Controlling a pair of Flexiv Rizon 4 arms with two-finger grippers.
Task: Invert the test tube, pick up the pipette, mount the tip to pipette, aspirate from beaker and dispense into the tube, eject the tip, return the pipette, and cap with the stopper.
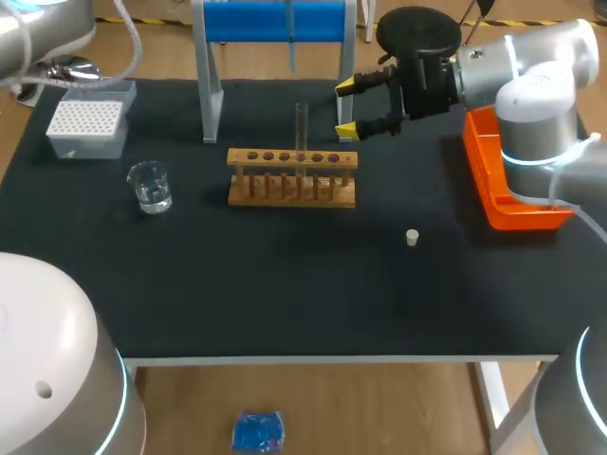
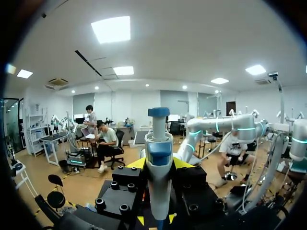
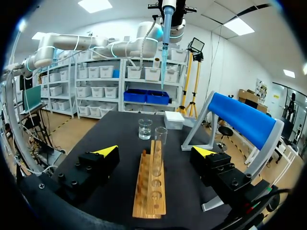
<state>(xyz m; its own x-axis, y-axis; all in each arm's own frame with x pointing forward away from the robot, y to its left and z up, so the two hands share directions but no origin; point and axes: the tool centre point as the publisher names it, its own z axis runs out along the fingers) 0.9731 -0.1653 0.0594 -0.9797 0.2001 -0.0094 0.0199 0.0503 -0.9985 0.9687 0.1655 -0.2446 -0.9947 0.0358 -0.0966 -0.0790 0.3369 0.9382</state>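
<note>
A clear test tube (image 1: 302,128) stands upright in the wooden rack (image 1: 292,176). My right gripper (image 1: 346,109) hangs open just right of the tube, level with its top. From the right wrist the rack (image 3: 151,179) and the tube (image 3: 160,139) lie ahead between the open fingers (image 3: 108,152). My left gripper (image 2: 159,165) is shut on the blue and white pipette (image 2: 159,163). The pipette (image 3: 164,38), with a tip mounted, hangs high over the far side of the table; only its lower end (image 1: 291,43) shows in the head view. The beaker (image 1: 150,186) stands left of the rack and the white stopper (image 1: 412,237) lies front right.
A tip box (image 1: 87,123) sits at the far left corner. The blue pipette stand (image 1: 275,24) rises behind the rack. An orange bin (image 1: 507,185) lies along the right edge, under my right arm.
</note>
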